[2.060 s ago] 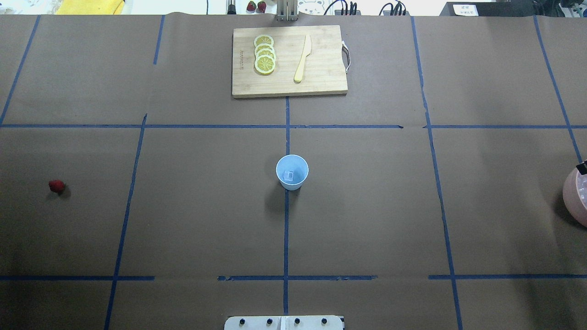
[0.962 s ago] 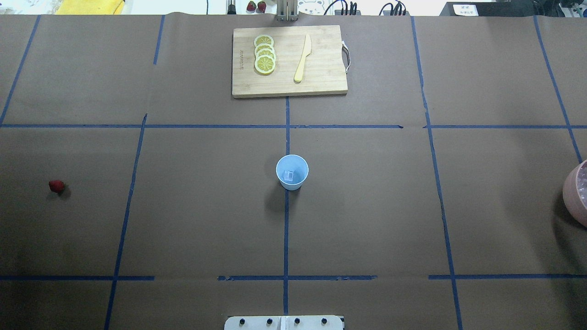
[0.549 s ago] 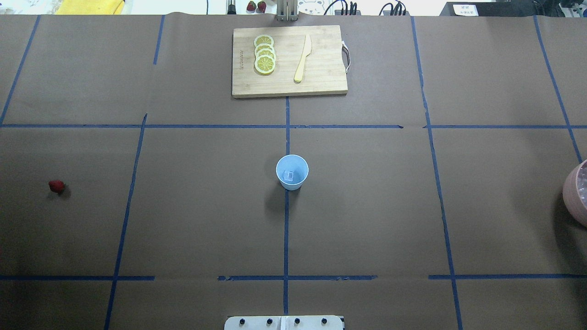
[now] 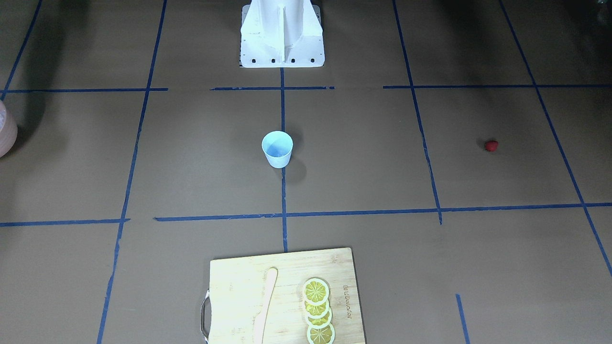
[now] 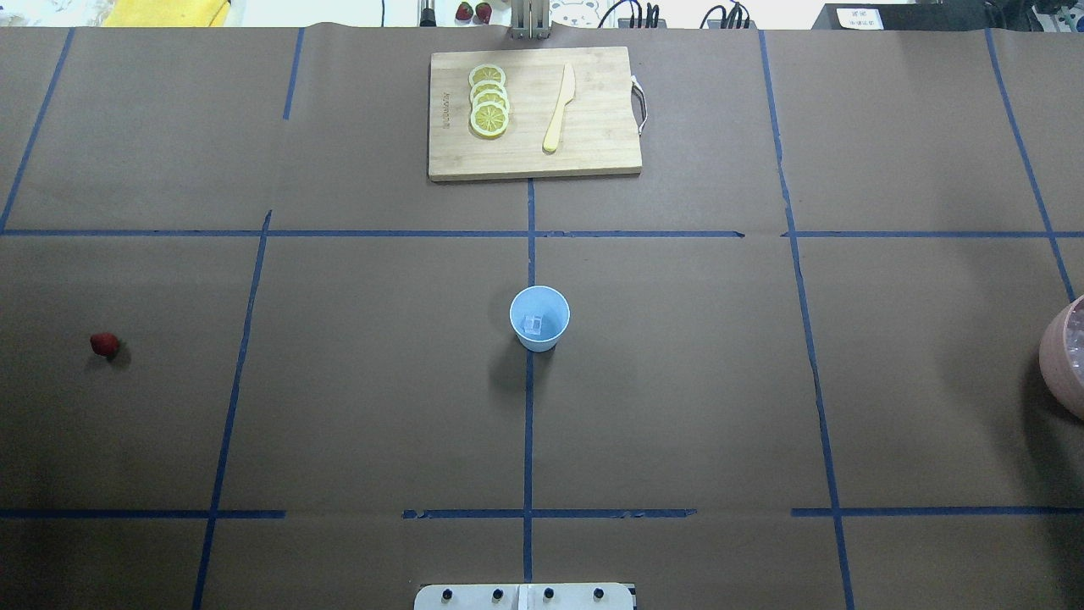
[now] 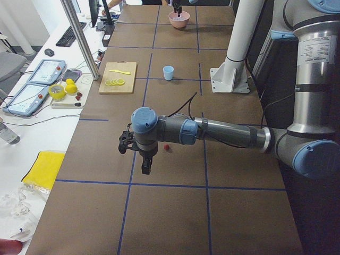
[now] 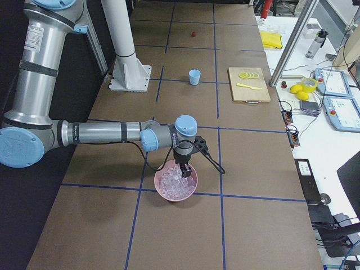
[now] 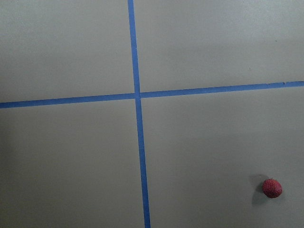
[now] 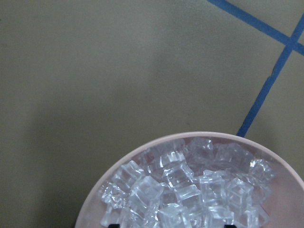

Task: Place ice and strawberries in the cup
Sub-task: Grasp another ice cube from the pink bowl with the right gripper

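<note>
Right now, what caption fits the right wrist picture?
Pink bowl full of clear ice cubes on a brown table with blue tape.

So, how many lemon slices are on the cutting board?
4: the lemon slices lie in one overlapping row on the cutting board, beside the knife. A slice underneath could be hidden.

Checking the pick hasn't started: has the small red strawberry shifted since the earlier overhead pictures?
No. The small red strawberry lies at the same spot left of the vertical blue tape line as before.
</note>
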Available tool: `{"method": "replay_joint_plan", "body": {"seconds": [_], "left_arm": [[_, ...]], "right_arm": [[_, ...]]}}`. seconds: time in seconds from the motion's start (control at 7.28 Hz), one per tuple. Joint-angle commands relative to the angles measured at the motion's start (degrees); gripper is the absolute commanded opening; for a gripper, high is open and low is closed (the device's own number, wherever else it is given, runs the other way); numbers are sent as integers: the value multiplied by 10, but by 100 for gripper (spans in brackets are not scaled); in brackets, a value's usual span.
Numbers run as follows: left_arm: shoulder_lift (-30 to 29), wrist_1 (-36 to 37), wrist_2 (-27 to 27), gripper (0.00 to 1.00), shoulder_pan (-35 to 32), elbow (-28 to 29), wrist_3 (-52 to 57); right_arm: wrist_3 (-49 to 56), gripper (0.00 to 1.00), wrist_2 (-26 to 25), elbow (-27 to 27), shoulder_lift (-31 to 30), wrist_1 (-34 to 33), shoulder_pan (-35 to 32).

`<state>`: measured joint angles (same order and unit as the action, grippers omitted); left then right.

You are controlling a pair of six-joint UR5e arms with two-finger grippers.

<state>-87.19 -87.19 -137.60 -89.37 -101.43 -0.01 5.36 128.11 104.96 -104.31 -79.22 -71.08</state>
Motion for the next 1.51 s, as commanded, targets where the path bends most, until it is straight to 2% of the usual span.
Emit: {"method": "replay_joint_plan", "body": {"seconds": [0.0,0.69,1.37], "left_arm": [[0,0,0,100,0,0,1],[0,1,0,100,1,1,1],[0,0,-8,100,0,2,1]], "right_arm": [[2,76,-9,-2,0,-1,16],[4,72,-39,-19,2,-1,43],[4,71,-39,-20,0,-3,50]]}}
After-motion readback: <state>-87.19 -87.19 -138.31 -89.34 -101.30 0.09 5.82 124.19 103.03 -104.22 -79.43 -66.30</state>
